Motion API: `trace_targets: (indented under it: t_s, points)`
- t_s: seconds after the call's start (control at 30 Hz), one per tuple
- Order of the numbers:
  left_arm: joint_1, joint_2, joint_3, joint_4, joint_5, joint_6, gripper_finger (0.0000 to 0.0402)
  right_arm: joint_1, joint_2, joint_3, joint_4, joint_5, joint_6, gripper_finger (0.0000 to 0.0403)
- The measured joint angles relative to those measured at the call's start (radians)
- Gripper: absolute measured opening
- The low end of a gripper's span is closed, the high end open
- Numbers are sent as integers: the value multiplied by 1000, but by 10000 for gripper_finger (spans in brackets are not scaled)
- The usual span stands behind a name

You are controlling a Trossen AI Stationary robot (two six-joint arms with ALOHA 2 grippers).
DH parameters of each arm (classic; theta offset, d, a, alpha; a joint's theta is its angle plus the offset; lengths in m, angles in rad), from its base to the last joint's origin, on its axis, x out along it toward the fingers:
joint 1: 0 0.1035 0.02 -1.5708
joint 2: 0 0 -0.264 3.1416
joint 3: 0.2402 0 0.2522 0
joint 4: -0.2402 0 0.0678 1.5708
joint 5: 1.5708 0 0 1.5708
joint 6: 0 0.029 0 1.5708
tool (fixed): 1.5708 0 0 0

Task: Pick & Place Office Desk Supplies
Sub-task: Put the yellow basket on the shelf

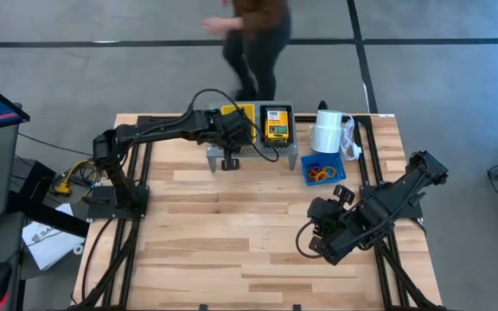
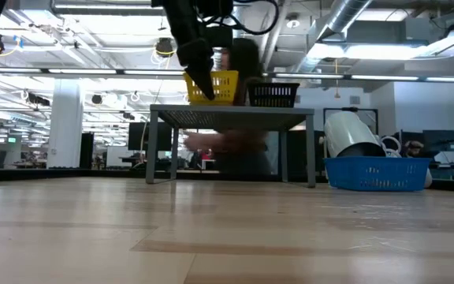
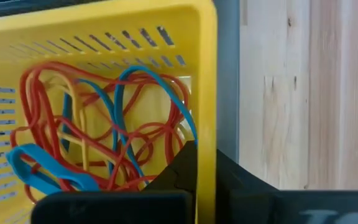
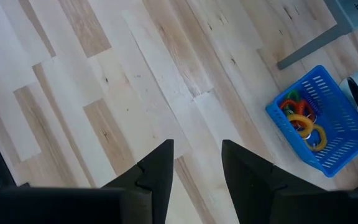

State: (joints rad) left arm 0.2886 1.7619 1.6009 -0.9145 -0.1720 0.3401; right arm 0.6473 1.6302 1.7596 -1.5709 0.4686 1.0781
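Left gripper (image 1: pixel 230 162) hangs at the yellow basket (image 3: pixel 207 74) – rubber bands (image 3: pixel 98 130) inside; its jaws are shut. Descend squarely. Right gripper (image 4: pixel 196 163) waits – jaws partly open.

The table (image 1: pixel 232 225) was pale wood, smooth and matt. The yellow basket (image 3: pixel 207 74) and the blue basket (image 4: pixel 334 124) looked like perforated plastic.

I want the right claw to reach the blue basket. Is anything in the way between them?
No. In the right wrist view, only bare wooden table lies between the right gripper and the blue basket. The high view agrees.
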Motion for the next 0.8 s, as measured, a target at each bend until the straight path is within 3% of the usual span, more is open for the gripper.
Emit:
trace_targets:
  t_s: [0.8]
  points:
    - [-2, 2, 0, 66, 56, -29, 0, 7, 0, 0, 0, -3, 15, 132]
